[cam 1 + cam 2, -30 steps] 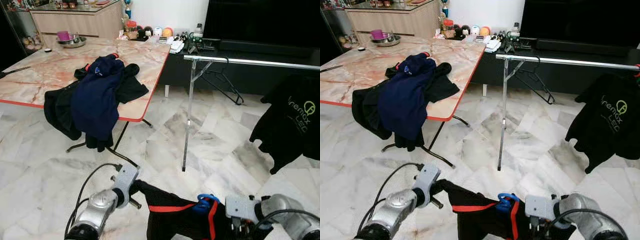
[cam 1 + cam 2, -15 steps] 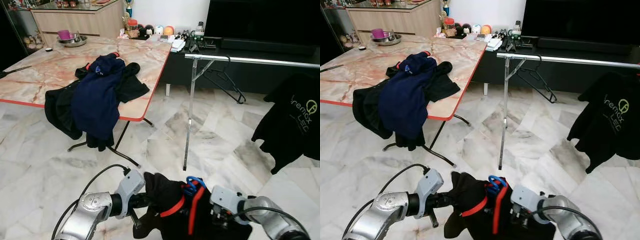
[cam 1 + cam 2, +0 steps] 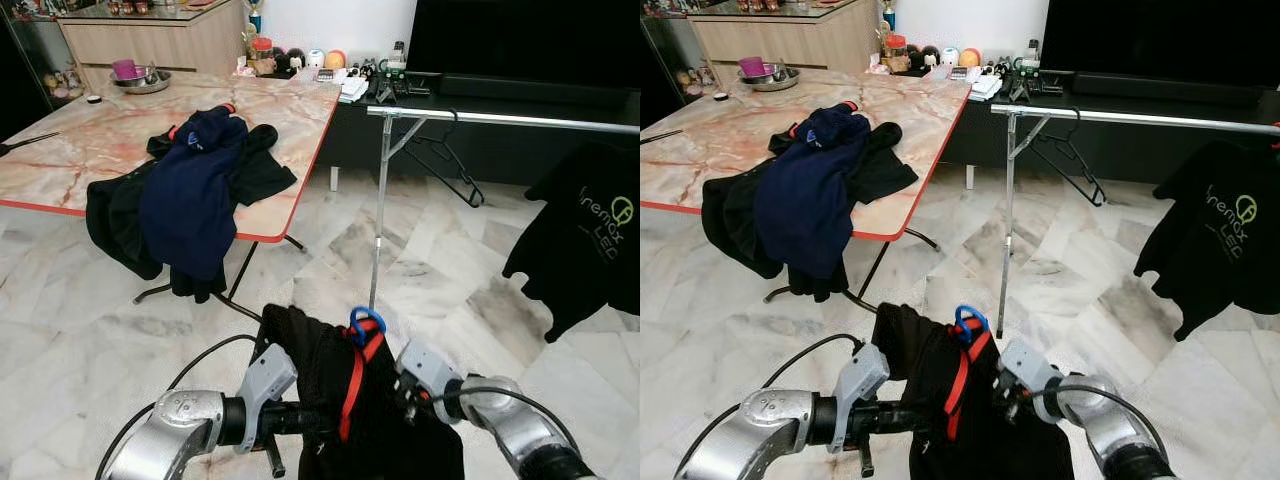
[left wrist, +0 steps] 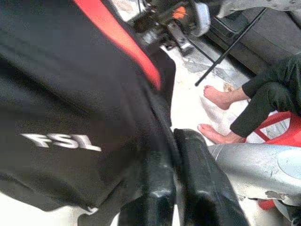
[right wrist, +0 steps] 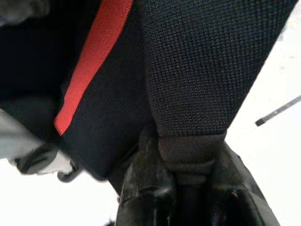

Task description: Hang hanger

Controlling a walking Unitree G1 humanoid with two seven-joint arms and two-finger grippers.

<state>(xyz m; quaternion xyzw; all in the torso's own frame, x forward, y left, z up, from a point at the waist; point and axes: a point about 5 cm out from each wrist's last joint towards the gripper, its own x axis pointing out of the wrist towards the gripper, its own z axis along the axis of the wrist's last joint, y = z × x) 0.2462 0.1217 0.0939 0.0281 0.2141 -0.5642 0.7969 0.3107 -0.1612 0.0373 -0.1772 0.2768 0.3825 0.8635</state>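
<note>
The black garment with the red stripe (image 3: 345,400) now hangs higher and more bunched than a second ago, when it lay spread low between the arms. Its blue hanger hook (image 3: 366,322) has risen and stands upright above the cloth. The left tool (image 3: 300,420) and right tool (image 3: 408,395) have drawn closer together, each clamped on the fabric

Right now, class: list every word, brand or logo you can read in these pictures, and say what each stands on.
"FSL": white letters on the black shirt with red trim that both grippers hold.
Green logo and lettering on the black T-shirt hanging from the rail: partly folded away and too blurred to read in full.
Items on the shelf behind the table: too small to read.
</note>
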